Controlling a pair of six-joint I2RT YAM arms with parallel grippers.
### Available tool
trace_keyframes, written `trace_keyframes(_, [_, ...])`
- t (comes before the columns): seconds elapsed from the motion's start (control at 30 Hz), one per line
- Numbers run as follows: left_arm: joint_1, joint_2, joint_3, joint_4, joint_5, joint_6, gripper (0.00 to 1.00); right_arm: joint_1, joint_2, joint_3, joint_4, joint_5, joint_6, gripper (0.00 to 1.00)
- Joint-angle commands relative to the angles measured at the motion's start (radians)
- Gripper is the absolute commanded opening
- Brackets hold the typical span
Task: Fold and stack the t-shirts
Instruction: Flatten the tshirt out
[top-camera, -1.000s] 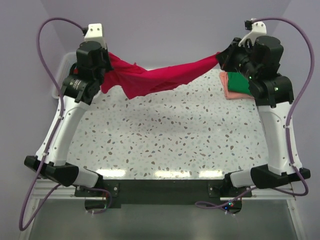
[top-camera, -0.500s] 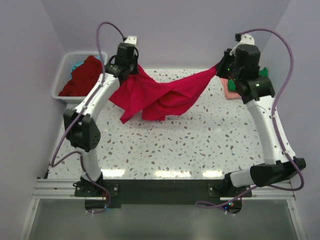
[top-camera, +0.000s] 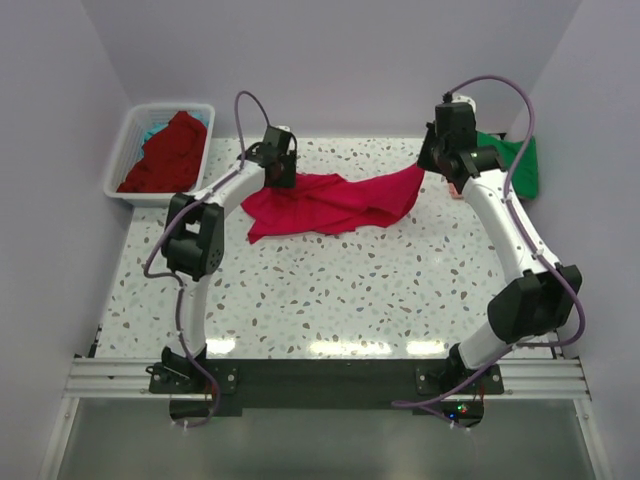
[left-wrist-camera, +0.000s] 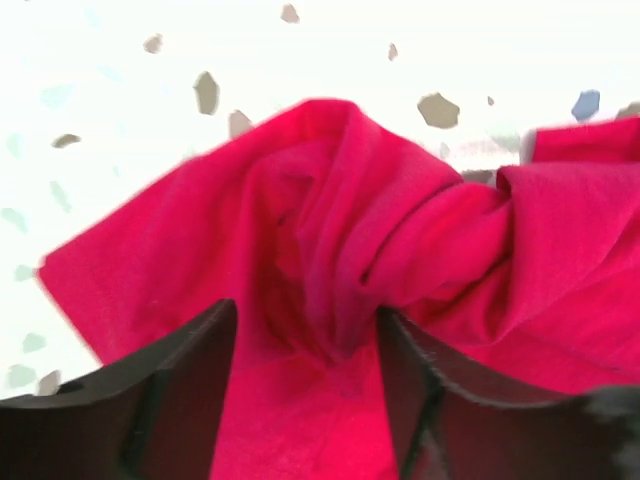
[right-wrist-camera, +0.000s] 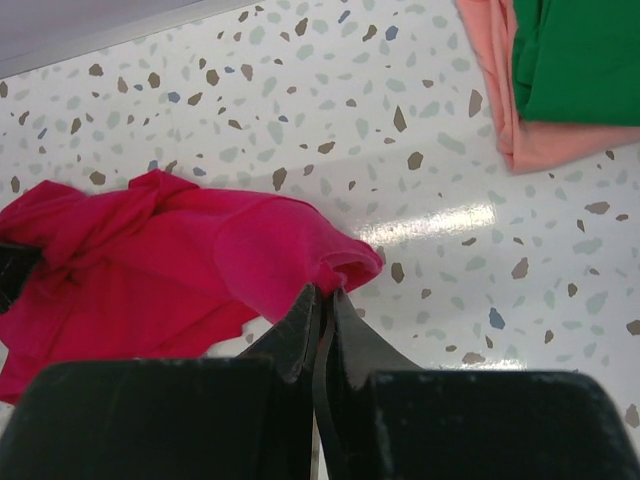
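Observation:
The crimson-pink t-shirt (top-camera: 320, 205) lies crumpled across the far middle of the speckled table. My left gripper (top-camera: 283, 172) is at its left end. In the left wrist view its fingers (left-wrist-camera: 180, 390) stand apart, and bunched pink cloth (left-wrist-camera: 400, 230) lies loose between them. My right gripper (top-camera: 432, 160) is at the shirt's right end. In the right wrist view it (right-wrist-camera: 325, 292) is shut on a corner of the pink shirt (right-wrist-camera: 170, 270). That corner is lifted well above the table.
A white slatted basket (top-camera: 118, 165) at the far left holds a dark red shirt (top-camera: 165, 155) over a teal one (top-camera: 152, 131). At the far right a folded green shirt (right-wrist-camera: 580, 60) lies on a folded salmon one (right-wrist-camera: 495, 80). Walls close in on three sides.
Both arms have stretched out and come down. The pink shirt, held taut in the air before, now lies on the table. My left gripper has opened and let go of its end.

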Motion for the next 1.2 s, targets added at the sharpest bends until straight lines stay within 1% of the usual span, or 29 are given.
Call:
trace_keyframes(0.0, [0.016,-0.153,-0.029,0.039,-0.099,-0.005,0.66,0.000,0.031,0.041,0.052,0.012,0.021,0.00])
trace_keyframes(0.03, [0.018,-0.177,-0.048,0.050,-0.102,-0.005,0.71,0.000,0.037,0.042,0.052,0.009,0.022,0.00])
trace_keyframes(0.13, [0.021,-0.274,-0.121,0.069,-0.106,-0.002,0.78,0.000,0.054,0.045,0.048,-0.005,0.027,0.00])
trace_keyframes(0.27, [0.038,-0.374,-0.199,0.015,-0.105,-0.051,0.77,0.000,0.072,0.044,0.052,-0.018,0.036,0.00])
trace_keyframes(0.3, [0.042,-0.433,-0.273,0.013,-0.103,-0.067,0.75,0.000,0.077,0.042,0.050,-0.024,0.041,0.00])
trace_keyframes(0.33, [0.056,-0.467,-0.319,0.036,-0.088,-0.080,0.69,0.000,0.084,0.041,0.052,-0.028,0.044,0.00])
trace_keyframes(0.37, [0.065,-0.504,-0.371,0.056,-0.068,-0.112,0.66,0.000,0.088,0.042,0.052,-0.032,0.045,0.00])
trace_keyframes(0.4, [0.079,-0.573,-0.478,0.076,-0.016,-0.133,0.62,0.000,0.094,0.044,0.052,-0.035,0.045,0.00])
trace_keyframes(0.43, [0.105,-0.605,-0.531,0.117,0.016,-0.153,0.57,0.000,0.097,0.044,0.050,-0.037,0.047,0.00])
trace_keyframes(0.47, [0.117,-0.639,-0.627,0.139,0.048,-0.190,0.54,0.000,0.104,0.045,0.048,-0.041,0.048,0.00])
trace_keyframes(0.5, [0.128,-0.696,-0.675,0.189,0.112,-0.206,0.50,0.000,0.107,0.045,0.045,-0.043,0.048,0.00])
trace_keyframes(0.53, [0.150,-0.723,-0.721,0.223,0.149,-0.218,0.48,0.000,0.111,0.050,0.042,-0.044,0.050,0.00])
trace_keyframes(0.57, [0.154,-0.748,-0.808,0.258,0.186,-0.232,0.47,0.000,0.117,0.051,0.039,-0.046,0.047,0.00])
trace_keyframes(0.6, [0.160,-0.791,-0.845,0.330,0.262,-0.236,0.45,0.000,0.120,0.051,0.036,-0.049,0.047,0.00])
trace_keyframes(0.67, [0.179,-0.817,-0.939,0.397,0.330,-0.268,0.44,0.000,0.126,0.056,0.033,-0.052,0.042,0.00])
trace_keyframes(0.7, [0.185,-0.823,-0.957,0.439,0.379,-0.279,0.44,0.001,0.127,0.056,0.032,-0.054,0.041,0.00])
trace_keyframes(0.73, [0.199,-0.823,-0.979,0.457,0.397,-0.288,0.44,0.001,0.129,0.058,0.032,-0.058,0.039,0.00])
trace_keyframes(0.77, [0.208,-0.819,-1.022,0.496,0.444,-0.310,0.44,0.001,0.129,0.058,0.032,-0.060,0.039,0.00])
trace_keyframes(0.8, [0.219,-0.819,-1.048,0.562,0.473,-0.321,0.44,0.003,0.131,0.058,0.032,-0.060,0.039,0.00])
trace_keyframes(0.87, [0.242,-0.813,-1.121,0.631,0.522,-0.351,0.44,0.001,0.131,0.058,0.027,-0.063,0.036,0.00])
trace_keyframes(0.93, [0.260,-0.802,-1.157,0.705,0.533,-0.365,0.45,0.003,0.127,0.056,0.024,-0.064,0.030,0.00])
trace_keyframes(1.17, [0.262,-0.771,-1.186,0.730,0.467,-0.347,0.44,0.001,0.127,0.056,0.012,-0.064,0.019,0.00])
